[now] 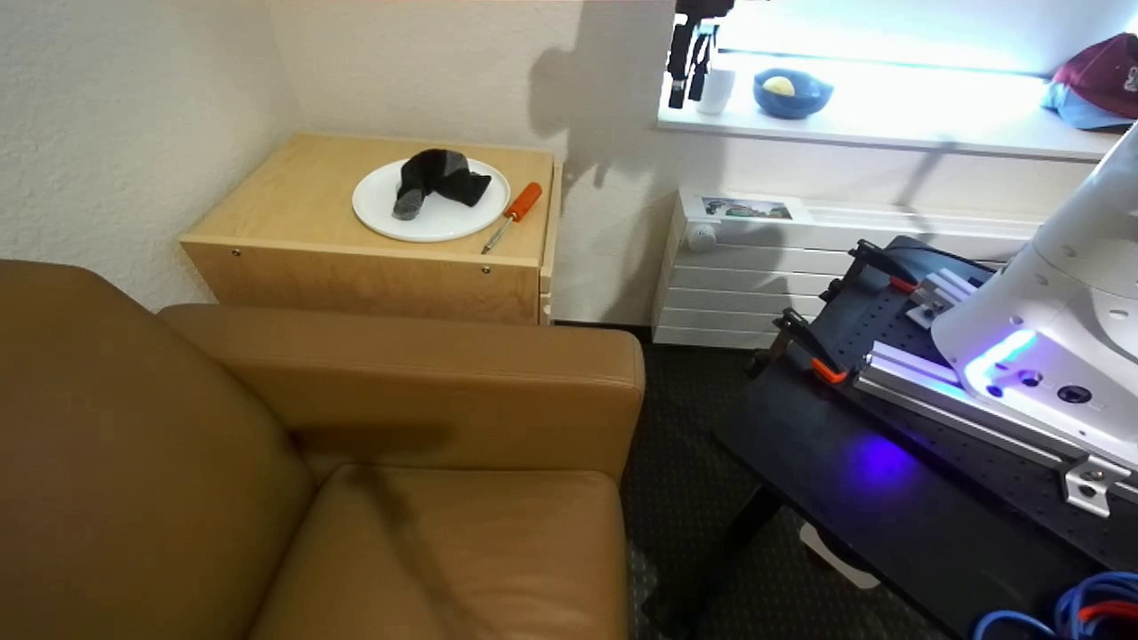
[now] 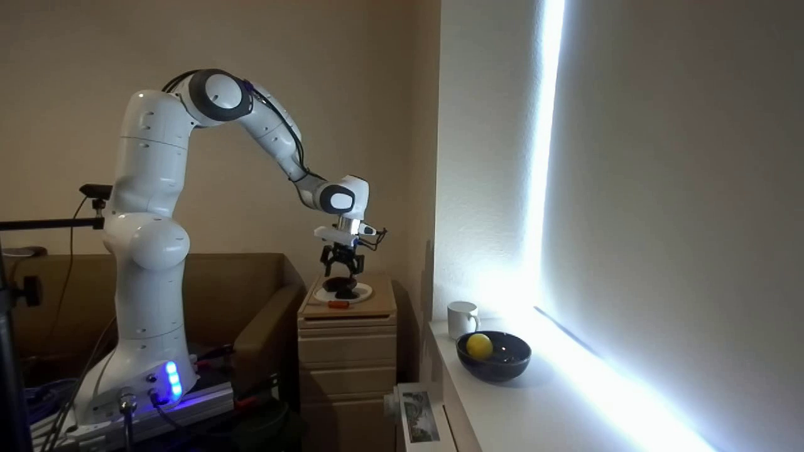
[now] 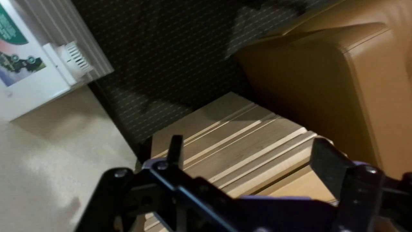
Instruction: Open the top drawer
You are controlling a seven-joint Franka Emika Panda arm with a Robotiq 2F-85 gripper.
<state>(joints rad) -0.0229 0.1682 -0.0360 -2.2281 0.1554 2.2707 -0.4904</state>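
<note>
The top drawer (image 2: pixel 347 322) is at the head of the cabinet (image 2: pixel 347 353), a dark line along its upper edge. On top sits a plate (image 1: pixel 378 203) with a cloth (image 1: pixel 434 173) — a screwdriver (image 1: pixel 524 202) beside the plate. The hand (image 3: pixel 247 141) hangs higher than the cabinet, jaws wide apart. The sofa (image 1: pixel 409 356) stands near; farther off, the bench (image 1: pixel 800 440) bears the arm (image 1: pixel 1058 356) — and a ledge (image 1: pixel 925 122) holds mug (image 1: pixel 716 93) and bowl (image 1: pixel 807 98).

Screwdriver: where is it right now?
In an exterior view, the screwdriver lies atop the cabinet, just right of the plate, near the cabinet's right edge.
</note>
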